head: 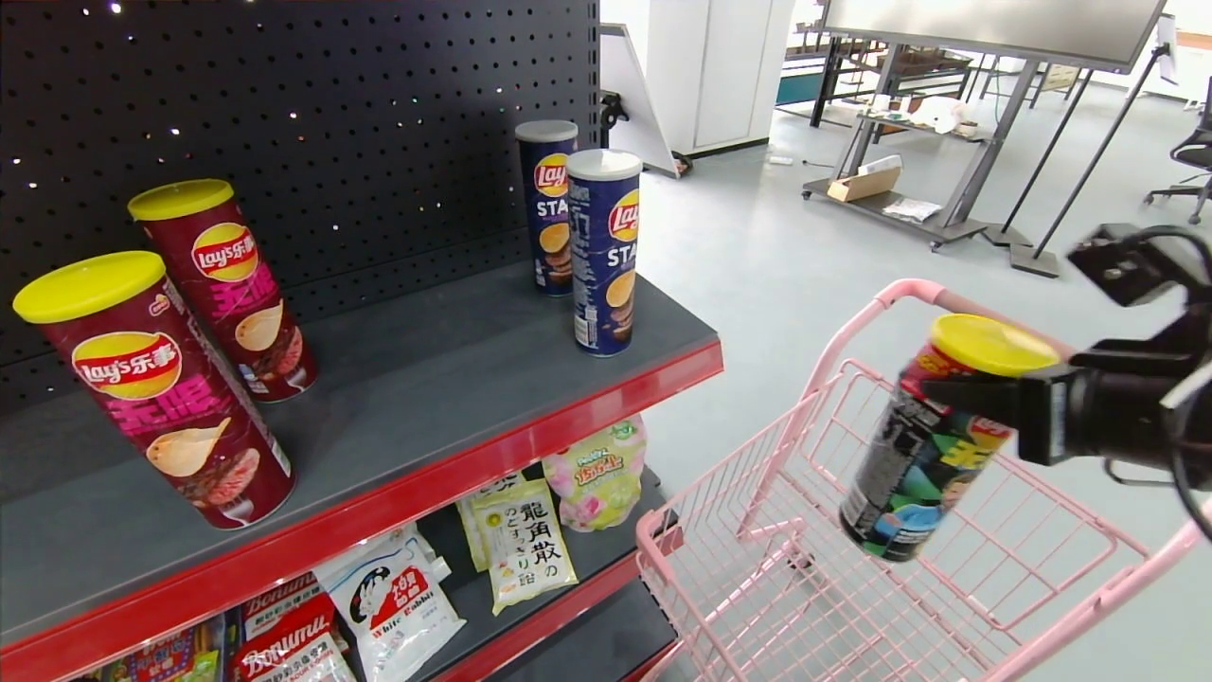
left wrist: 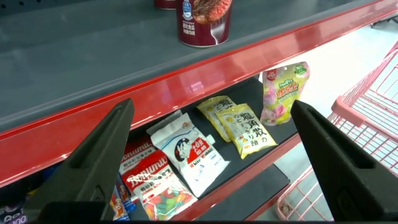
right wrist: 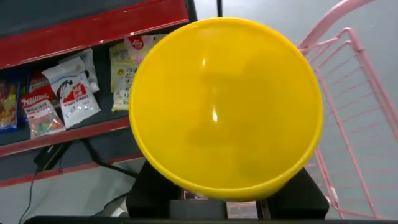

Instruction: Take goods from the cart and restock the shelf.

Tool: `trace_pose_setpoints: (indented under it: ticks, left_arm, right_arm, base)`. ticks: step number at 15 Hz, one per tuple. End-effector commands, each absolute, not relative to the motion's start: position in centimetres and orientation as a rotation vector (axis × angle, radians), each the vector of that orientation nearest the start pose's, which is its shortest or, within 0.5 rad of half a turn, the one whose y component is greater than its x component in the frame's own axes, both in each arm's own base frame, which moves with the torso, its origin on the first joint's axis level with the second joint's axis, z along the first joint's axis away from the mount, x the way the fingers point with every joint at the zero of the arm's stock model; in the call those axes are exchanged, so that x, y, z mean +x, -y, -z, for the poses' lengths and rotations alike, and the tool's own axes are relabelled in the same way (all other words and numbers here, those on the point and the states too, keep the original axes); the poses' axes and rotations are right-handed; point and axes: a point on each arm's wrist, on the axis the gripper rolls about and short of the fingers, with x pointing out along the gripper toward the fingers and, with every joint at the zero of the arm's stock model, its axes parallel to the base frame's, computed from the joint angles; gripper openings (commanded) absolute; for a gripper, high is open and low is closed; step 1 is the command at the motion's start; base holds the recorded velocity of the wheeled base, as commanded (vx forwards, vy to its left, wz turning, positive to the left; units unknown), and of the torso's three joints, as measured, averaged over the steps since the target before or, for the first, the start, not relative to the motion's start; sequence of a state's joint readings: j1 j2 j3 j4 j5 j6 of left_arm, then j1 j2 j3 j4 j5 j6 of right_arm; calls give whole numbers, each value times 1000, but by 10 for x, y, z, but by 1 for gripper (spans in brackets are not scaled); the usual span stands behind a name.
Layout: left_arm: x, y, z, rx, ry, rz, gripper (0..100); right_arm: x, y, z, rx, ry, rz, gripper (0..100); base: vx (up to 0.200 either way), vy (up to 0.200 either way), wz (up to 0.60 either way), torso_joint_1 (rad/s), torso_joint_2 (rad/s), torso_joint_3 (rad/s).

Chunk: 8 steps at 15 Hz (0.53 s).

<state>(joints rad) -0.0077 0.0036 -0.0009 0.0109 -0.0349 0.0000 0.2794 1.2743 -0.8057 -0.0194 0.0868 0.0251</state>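
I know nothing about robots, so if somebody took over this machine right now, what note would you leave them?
Right gripper: shut on a yellow-lidded chip can, held tilted above the pink cart.
Left gripper: open, empty, near the shelf's red edge.
Top shelf: two maroon cans and two blue cans stand there.
Done: can lifted out of cart. Left: set it on the top shelf.

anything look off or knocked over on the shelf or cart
Nothing spilled or damaged. The red cans and blue cans stand on the shelf. Only the can in the right gripper is tilted, held above the cart.
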Motion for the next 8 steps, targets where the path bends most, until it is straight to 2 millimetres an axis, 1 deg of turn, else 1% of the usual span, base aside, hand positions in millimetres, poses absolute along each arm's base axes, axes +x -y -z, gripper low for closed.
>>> trace_pose_setpoints:
  ticks: [1, 2, 4, 7, 8]
  left_arm:
    - [-23, 1, -74, 0, -14, 43, 100]
    - [-23, 1, -75, 0, -12, 43, 100]
    - [-23, 1, -75, 0, -12, 43, 100]
    - [-23, 1, -74, 0, -14, 43, 100]
    - [-23, 1, -74, 0, -14, 43, 100]
  right_arm:
    - [98, -23, -254, -11, -389, -293, 0]
    - [76, -18, -253, -17, -411, -289, 0]
    - [53, -13, -252, -10, -386, -286, 0]
    - [42, -11, -252, -6, -348, -303, 0]
    - [39, -10, -247, -3, -345, -300, 0]
  base:
    - [0, 0, 0, 0, 0, 0]
    - [0, 0, 0, 0, 0, 0]
    - [0, 0, 0, 0, 0, 0]
    - [0, 0, 0, 0, 0, 0]
    - [0, 0, 0, 0, 0, 0]
